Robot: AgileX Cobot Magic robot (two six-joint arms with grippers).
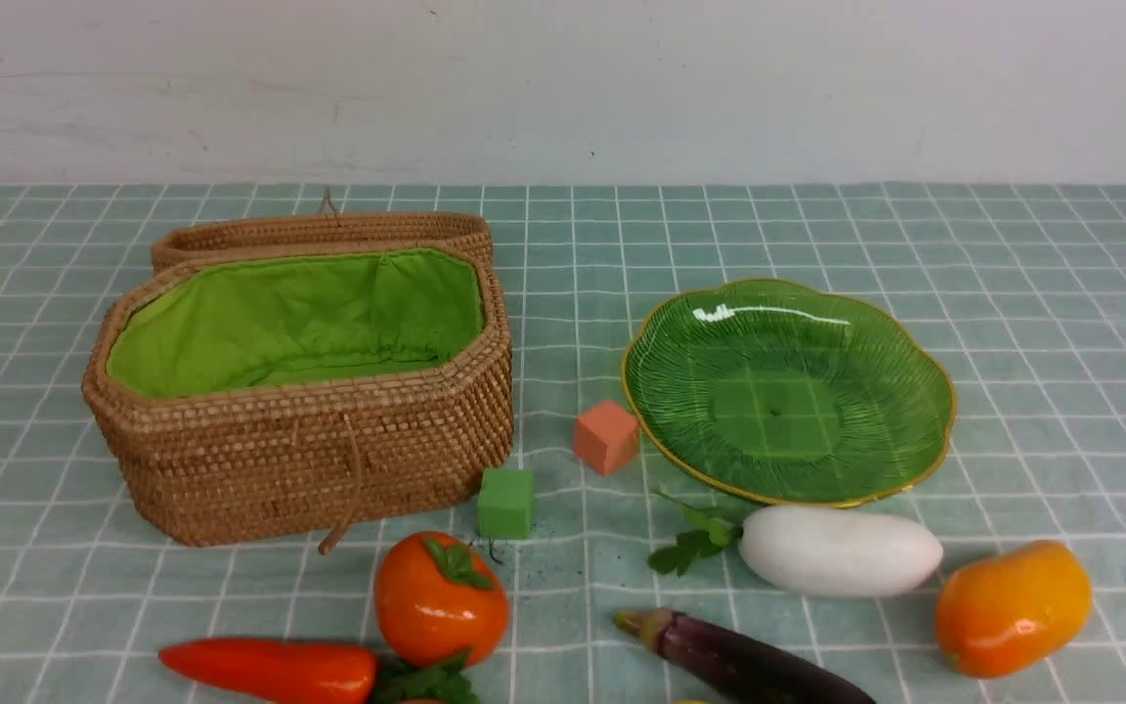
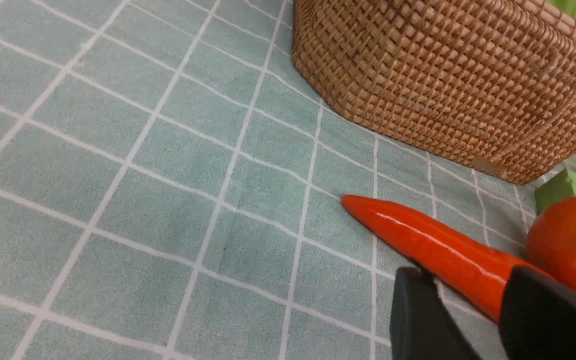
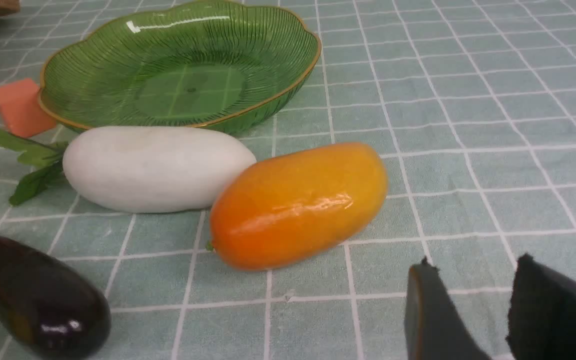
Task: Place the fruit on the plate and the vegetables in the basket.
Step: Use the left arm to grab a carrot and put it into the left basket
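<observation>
A: Entry — plate [image 1: 788, 391]. What lies around it?
B: Radish [image 1: 839, 550] just beside its near rim; mango [image 1: 1013, 608] nearer, to the right; eggplant [image 1: 749, 665] nearer still. Persimmon [image 1: 441, 598] and carrot [image 1: 270, 670] well to its left (both on the cloth [image 1: 1061, 293]). Basket [image 1: 309, 460] left of the plate, lid [image 1: 319, 233] back.
A: Grippers?
B: Left gripper [image 2: 468, 280], well left of the plate — fingers parted, gripping nothing. Right gripper [image 3: 473, 265], on its near side, likewise.

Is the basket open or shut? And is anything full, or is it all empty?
Octagonal brown woven wicker basket: lid open, nothing seen inside.
Wide green ribbed glass plate: empty.
Left pincer: open, holding nothing.
Right pincer: open, holding nothing.
</observation>
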